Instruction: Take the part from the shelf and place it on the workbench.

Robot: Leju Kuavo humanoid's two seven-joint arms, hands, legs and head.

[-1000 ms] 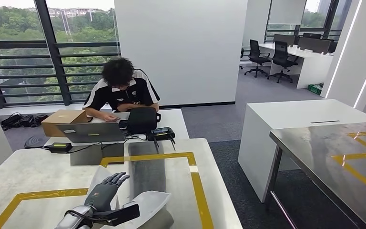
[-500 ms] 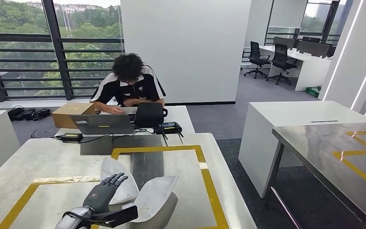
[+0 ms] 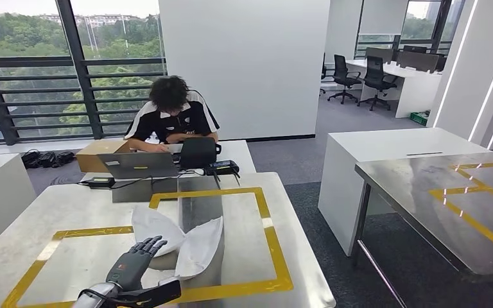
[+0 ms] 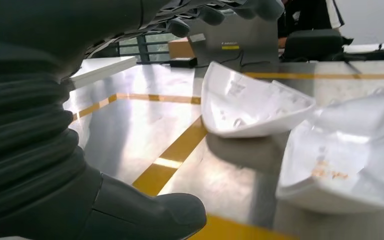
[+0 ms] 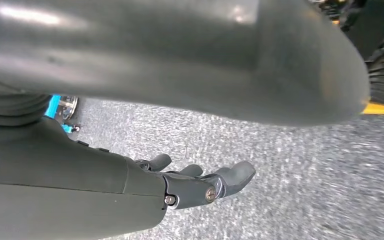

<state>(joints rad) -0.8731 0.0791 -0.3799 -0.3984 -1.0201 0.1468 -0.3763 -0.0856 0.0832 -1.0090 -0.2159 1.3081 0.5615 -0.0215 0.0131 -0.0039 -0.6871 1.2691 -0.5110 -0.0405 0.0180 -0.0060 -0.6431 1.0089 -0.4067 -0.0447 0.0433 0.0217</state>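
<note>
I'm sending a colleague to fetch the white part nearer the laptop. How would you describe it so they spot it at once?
On the steel workbench, inside the yellow tape rectangle, two white curved shell parts lie side by side just beyond the left robot hand. The wanted part is the one on the window side, directly ahead of the fingers; its neighbour lies nearer the front tape line.

A steel workbench [image 3: 244, 256] marked with yellow tape fills the lower left; two white shell parts [image 3: 176, 240] lie near its centre.
</note>
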